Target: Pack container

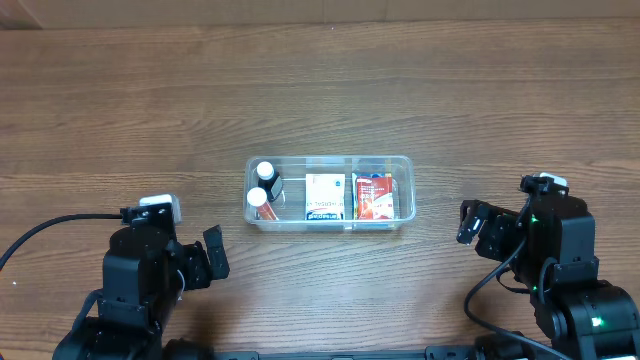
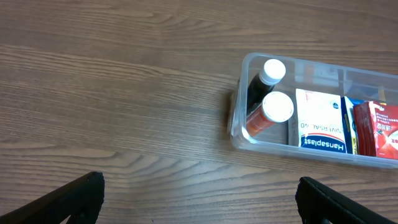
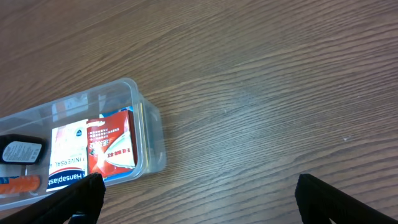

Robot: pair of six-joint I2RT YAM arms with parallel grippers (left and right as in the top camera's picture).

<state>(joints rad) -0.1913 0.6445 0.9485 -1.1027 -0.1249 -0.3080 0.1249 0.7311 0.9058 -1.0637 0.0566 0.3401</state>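
Observation:
The clear plastic container sits mid-table. Inside it lie two small bottles with white caps, one dark and one orange, a white and blue plaster box and a red box. It also shows in the left wrist view and in the right wrist view. My left gripper is open and empty, near the front left of the container; in its wrist view its fingers hang over bare wood. My right gripper is open and empty, to the right of the container, also over bare wood.
The wooden table runs to a pale wall edge at the back. Black cables trail from both grippers' wrists at the front corners.

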